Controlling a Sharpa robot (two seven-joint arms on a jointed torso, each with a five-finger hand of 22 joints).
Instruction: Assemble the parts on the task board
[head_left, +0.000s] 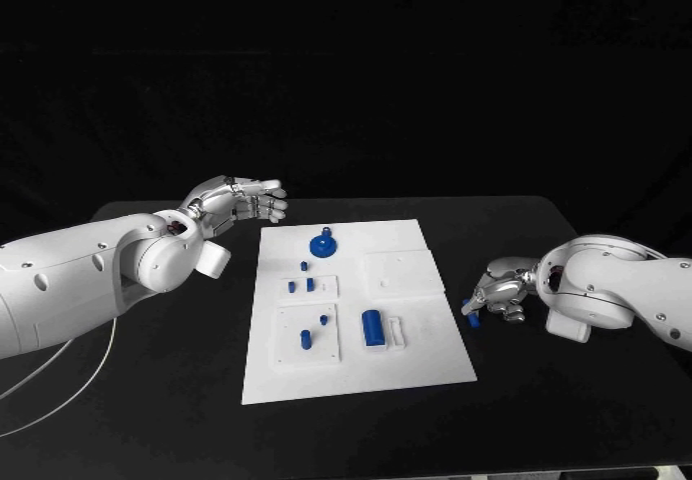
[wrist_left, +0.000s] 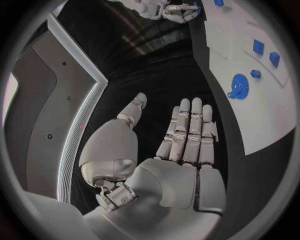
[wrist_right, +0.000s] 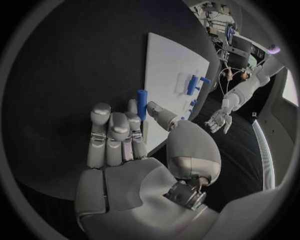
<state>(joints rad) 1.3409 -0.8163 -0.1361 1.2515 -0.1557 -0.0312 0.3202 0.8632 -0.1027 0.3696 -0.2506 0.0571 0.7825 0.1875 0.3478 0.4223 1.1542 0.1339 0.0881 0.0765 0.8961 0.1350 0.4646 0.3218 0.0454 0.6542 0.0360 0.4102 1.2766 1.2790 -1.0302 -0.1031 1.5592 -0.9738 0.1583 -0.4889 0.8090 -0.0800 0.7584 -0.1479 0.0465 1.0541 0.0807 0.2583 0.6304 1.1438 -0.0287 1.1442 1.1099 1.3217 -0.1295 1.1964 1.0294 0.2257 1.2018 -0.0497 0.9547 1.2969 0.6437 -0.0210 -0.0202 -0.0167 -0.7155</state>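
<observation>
The small blue peg (wrist_right: 142, 104) is pinched level between thumb and fingers of the right hand (head_left: 498, 292), just off the right edge of the white task board (head_left: 418, 360) above the black counter (head_left: 577, 400). To seat it well, line it up over its place before lowering (which place I cannot tell). The left hand (head_left: 242, 202) hovers off the board's far left corner, fingers apart, holding nothing.

It looked like a robotics lab: a matte black table (head_left: 577, 400) stood against black backdrop, holding a flat white task board (head_left: 404, 375).
</observation>
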